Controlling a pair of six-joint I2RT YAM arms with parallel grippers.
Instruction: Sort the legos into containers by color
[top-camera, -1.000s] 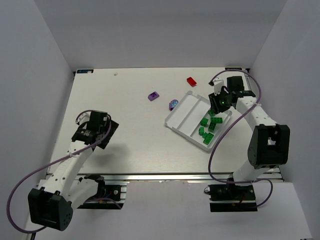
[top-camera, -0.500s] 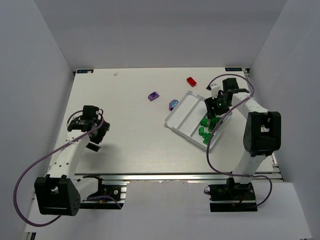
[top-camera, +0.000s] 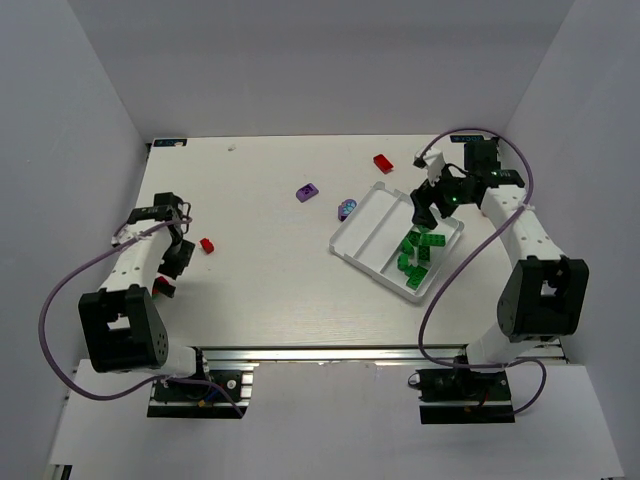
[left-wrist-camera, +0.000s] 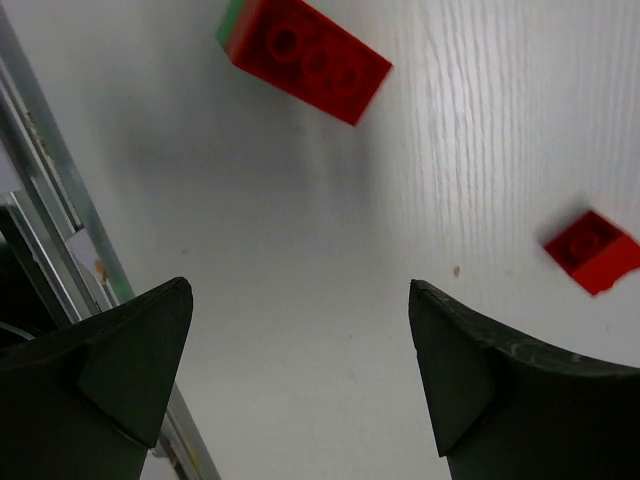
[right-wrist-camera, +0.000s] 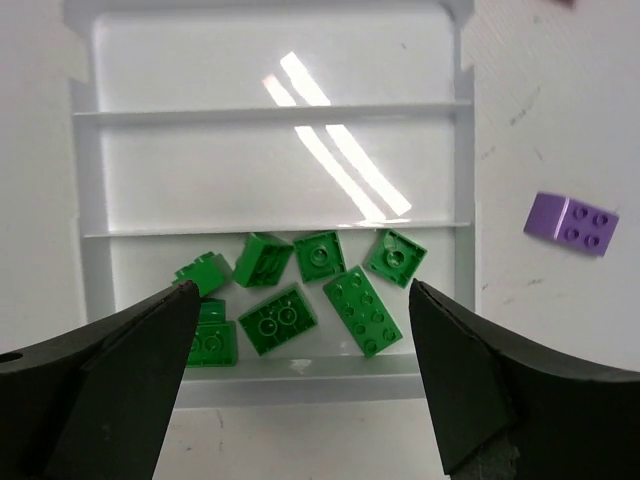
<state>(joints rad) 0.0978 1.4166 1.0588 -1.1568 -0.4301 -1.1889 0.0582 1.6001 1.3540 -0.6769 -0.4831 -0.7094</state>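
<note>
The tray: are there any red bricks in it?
No, the right wrist view shows only green bricks in the tray, all in one compartment.

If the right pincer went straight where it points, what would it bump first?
Most likely the green legos in an outer compartment of the white tray. The open right pincer points right at them, though how far off is unclear.
</note>
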